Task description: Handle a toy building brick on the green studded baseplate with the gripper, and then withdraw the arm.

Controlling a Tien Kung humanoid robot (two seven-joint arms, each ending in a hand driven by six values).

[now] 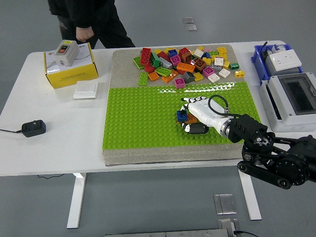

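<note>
Right hand (196, 116) lying low on the green studded baseplate (143, 118), white fingers (190, 104) curled around a small cluster of bricks (cannot tell how firm the hold is). Blue brick (181, 116) square and studded, pressed to the baseplate at the fingertips, an orange brick (191, 119) touching it. Beyond the hand, a loose pile of bricks (185, 63).

Green studded baseplate (143, 118); blue brick (181, 116); multicoloured brick pile (185, 63); yellow box (70, 71); white worktop (54, 143).
</note>
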